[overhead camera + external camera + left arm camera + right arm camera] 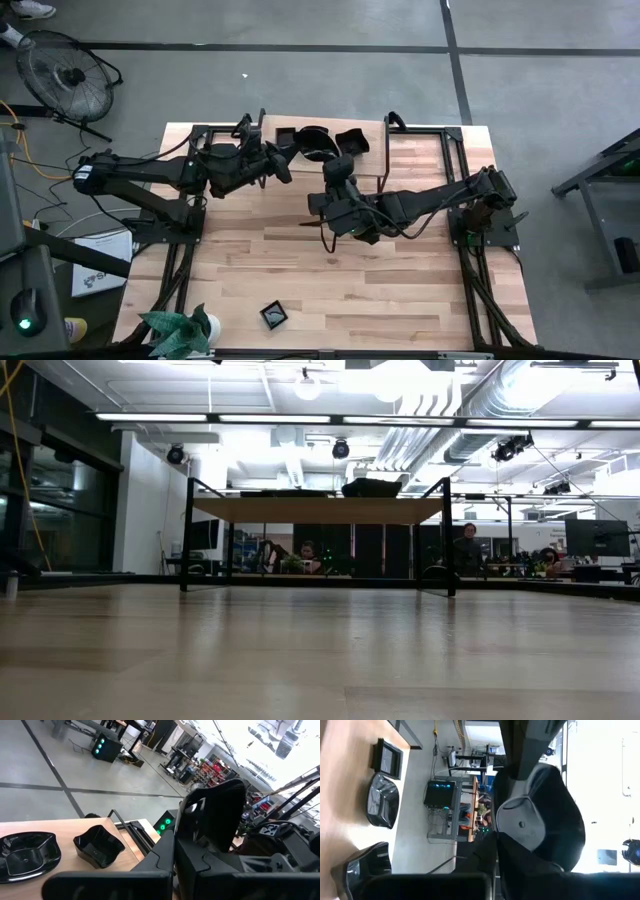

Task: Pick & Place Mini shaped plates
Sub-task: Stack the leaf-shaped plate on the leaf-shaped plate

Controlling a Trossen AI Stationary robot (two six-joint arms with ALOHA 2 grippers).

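Note:
One mini shaped plate, glossy black, hangs in the air over the table's far middle, between my two grippers. My left gripper reaches it from the table's left and is shut on it. My right gripper comes from the near right and is also shut on it. Three more black plates lie on their bases along the far edge. A small square one lies near the front edge. The low view shows neither arm. My left gripper pinches the plate's rim between its two fingers, which lie level and come from the table's left. The plate stands on edge, lifted clear of the table. My own fingers hide the exact spot. My right gripper pinches the same plate by the rim on the side nearest it, its fingers level and pointing toward the far edge. The left gripper's dark fingers meet the plate on the opposite side. The plate is clear of the table.
A green potted plant stands at the near left corner. Black frame rails run along both sides of the table. Bare wood lies across the near half.

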